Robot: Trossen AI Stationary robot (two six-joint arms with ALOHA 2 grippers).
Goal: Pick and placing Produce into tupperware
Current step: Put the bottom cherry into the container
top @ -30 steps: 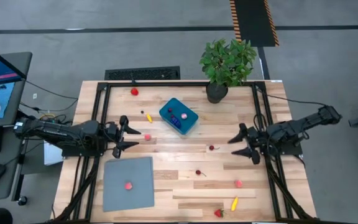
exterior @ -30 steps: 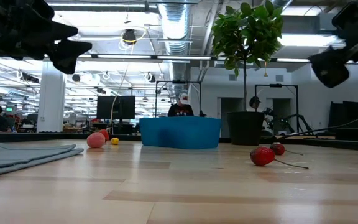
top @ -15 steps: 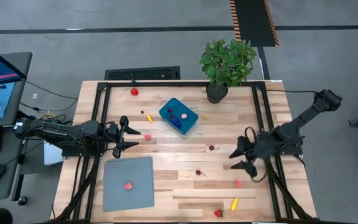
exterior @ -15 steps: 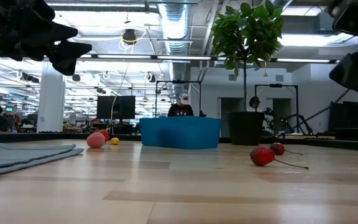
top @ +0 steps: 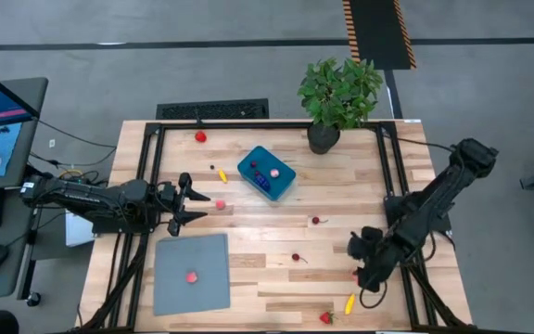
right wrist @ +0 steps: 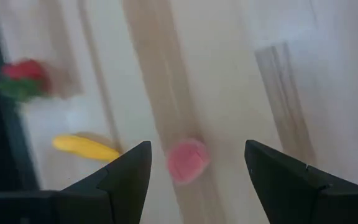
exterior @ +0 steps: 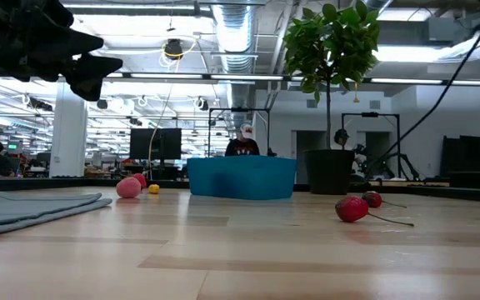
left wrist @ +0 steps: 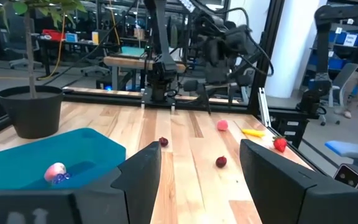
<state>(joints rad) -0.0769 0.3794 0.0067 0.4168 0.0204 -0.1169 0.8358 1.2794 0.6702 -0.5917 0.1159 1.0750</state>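
The teal tupperware (top: 267, 173) stands at the table's far middle with a pink piece (left wrist: 56, 170) inside. Tiny produce lies scattered on the wood. At the near right are a pink piece (right wrist: 188, 160), a yellow one (top: 349, 302) and a red strawberry (top: 325, 317). Two dark cherries (top: 296, 258) lie mid-table. My right gripper (top: 360, 264) hangs open above the near-right pink piece, pointing steeply down, its fingers (right wrist: 129, 174) on either side of it and apart from it. My left gripper (top: 188, 204) waits open and level at the table's left, near another pink piece (top: 219, 204).
A flat grey sheet (top: 179, 288) lies at the near left with a pink piece (top: 191, 276) on it. A potted plant (top: 339, 97) stands at the far edge. A red piece (top: 200, 136) and a yellow one (top: 222, 175) lie left of the tupperware.
My right gripper has swung from the table's right side toward the near edge. It has tipped from level to pointing steeply down over the pink piece at the near right. Its fingers have stayed open.
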